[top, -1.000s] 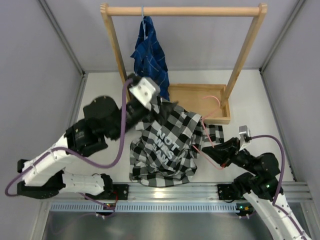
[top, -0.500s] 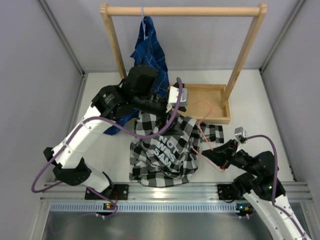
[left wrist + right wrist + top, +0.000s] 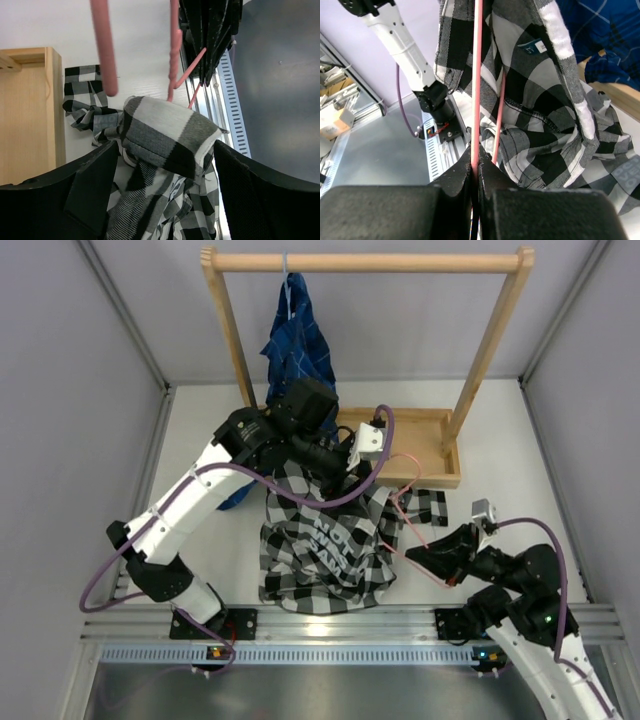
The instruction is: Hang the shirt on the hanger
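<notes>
**A:** Two claws here, so what's each one got hold of?

**B:** The right gripper (image 3: 475, 170) is clamped tight on the hanger (image 3: 476, 75). The pink wire is pinched between its fingers and runs straight up the middle of the right wrist view. The left gripper (image 3: 166, 147) has its jaws spread wide, with nothing squeezed as far as I can see.

**A:** And the shirt?

**B:** The shirt (image 3: 320, 545) is bunched on the table (image 3: 500, 470), lower centre of the top view, lettering side up. Its top edge humps up under the left arm. In the left wrist view a checked fold stands right between the two fingers (image 3: 95, 185) and fills most of the gap. Can't tell if it touches them.

**A:** Where's the hanger against the shirt?

**B:** The wire goes from the right claw, lower right of the top view, up and left into the shirt's right edge. The right wrist view shows fabric draped on both sides of the wire. A loose checked bit lies just below the wooden tray (image 3: 400, 430). A blue shirt (image 3: 295, 340) hangs from the wooden rack (image 3: 370, 260) at the top.
</notes>
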Robot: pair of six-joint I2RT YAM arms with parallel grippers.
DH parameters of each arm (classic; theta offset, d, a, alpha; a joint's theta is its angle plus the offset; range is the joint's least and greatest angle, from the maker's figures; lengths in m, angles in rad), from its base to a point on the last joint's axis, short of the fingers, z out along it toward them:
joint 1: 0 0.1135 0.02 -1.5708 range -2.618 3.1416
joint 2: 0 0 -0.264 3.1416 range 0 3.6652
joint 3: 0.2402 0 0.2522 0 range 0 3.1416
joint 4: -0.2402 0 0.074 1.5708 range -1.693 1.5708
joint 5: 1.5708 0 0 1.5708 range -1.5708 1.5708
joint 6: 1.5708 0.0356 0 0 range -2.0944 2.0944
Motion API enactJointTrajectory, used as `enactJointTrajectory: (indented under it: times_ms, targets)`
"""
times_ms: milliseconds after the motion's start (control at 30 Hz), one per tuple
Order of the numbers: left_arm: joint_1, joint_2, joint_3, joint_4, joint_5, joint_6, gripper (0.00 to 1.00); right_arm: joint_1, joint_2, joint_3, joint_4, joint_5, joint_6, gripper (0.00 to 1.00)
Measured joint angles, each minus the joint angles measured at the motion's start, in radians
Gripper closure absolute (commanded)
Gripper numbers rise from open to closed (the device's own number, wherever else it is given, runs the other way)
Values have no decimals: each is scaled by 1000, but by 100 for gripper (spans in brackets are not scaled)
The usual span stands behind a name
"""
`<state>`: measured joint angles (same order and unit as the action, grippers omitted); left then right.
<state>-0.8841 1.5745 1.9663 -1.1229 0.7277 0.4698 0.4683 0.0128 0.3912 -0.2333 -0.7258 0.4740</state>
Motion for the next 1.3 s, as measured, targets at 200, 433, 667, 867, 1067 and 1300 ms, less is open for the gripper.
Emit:
enactJointTrajectory:
  times_ms: [200,433,667,867,1067,1300]
  targets:
    - [0,25,-2,-2,2,-4,47,0,0,20,1,-40,0,100]
    - [0,21,-19,-5,45,2,39,0,0,35,10,-74,5,100]
    - [0,-18,-47,-6,96,-2,42,0,0,36,36,-122,27,100]
    - [0,-35,-56,-6,124,-3,37,0,0,42,73,-169,52,100]
    - [0,-45,-63,-7,147,-8,48,0,32,50,114,-208,72,100]
    - [0,-56,-63,-10,185,-5,83,0,84,51,159,-224,79,100]
